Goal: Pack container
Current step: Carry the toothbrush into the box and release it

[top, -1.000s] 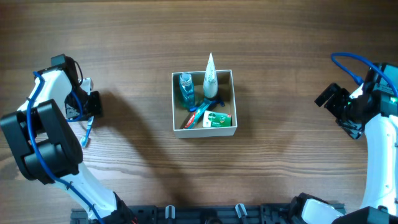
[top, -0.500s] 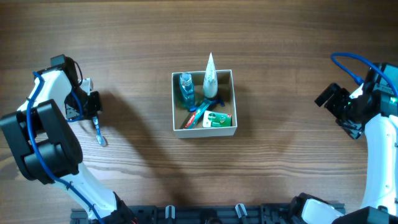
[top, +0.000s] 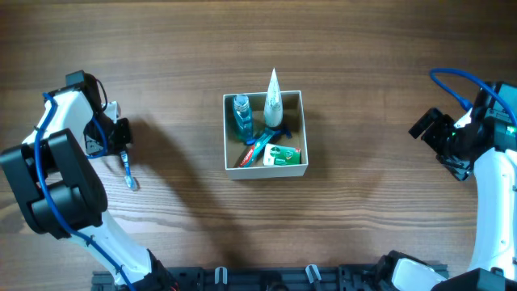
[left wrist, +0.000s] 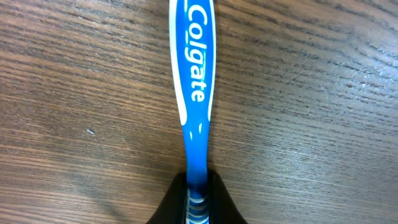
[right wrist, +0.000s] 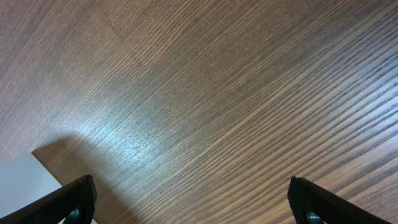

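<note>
The container (top: 227, 137), a square white-walled box with a tan inside, sits at the table's middle. It holds a blue bottle (top: 241, 115), a white tube (top: 274, 93) leaning over the far wall, a red and blue toothpaste tube (top: 254, 152) and a green packet (top: 283, 155). My left gripper (top: 121, 148) is far left of the box, shut on a blue Colgate toothbrush (top: 128, 172). In the left wrist view the fingers (left wrist: 198, 200) pinch the handle (left wrist: 196, 81) just above the wood. My right gripper (top: 434, 132) is open and empty, far right of the box.
Wood-grain table (top: 371, 65) all round. In the right wrist view the open gripper (right wrist: 194, 202) hangs over bare wood, and a white corner (right wrist: 25, 186) shows at the lower left. A rail (top: 258, 279) runs along the front edge.
One second ago the toothbrush's free end pointed toward the front left; by half a second ago it had swung toward the front right. It has held still since. The right arm has not moved.
</note>
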`<move>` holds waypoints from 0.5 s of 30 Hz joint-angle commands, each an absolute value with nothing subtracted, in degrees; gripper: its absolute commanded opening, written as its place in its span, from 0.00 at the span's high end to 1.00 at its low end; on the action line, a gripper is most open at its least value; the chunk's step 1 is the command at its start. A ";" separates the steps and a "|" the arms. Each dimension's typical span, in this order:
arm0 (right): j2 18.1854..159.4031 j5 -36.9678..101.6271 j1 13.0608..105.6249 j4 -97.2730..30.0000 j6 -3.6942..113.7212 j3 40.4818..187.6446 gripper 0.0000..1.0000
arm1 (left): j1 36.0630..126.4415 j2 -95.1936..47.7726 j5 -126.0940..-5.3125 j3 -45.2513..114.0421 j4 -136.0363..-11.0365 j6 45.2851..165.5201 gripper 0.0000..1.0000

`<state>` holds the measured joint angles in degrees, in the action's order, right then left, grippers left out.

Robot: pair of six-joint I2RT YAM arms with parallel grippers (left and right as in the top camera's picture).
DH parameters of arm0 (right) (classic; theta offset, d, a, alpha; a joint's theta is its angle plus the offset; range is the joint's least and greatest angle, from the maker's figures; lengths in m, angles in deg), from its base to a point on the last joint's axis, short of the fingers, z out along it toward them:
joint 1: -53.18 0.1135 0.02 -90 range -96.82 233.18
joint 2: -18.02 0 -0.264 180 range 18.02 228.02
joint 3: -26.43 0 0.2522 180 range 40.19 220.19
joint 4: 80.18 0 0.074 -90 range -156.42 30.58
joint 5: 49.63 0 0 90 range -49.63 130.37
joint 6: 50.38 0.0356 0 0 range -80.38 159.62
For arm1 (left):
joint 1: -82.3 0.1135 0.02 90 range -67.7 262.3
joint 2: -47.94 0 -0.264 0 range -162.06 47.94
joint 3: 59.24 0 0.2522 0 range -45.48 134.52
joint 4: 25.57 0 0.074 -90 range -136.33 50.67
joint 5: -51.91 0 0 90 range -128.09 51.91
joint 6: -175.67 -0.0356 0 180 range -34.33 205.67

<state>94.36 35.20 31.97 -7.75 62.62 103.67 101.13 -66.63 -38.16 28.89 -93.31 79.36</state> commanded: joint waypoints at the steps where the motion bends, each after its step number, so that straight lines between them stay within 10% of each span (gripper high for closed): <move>1: 94.09 34.53 31.88 -7.99 62.10 103.39 0.00 | 101.02 -68.07 -44.79 32.06 -95.34 81.90 0.96; 15: 94.09 34.53 31.88 -8.14 62.10 103.39 0.00 | 85.94 -45.12 -55.15 40.69 -101.48 73.70 0.96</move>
<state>94.36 35.20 31.97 -7.79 62.62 103.67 92.26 -53.75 -48.98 39.09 -101.44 79.75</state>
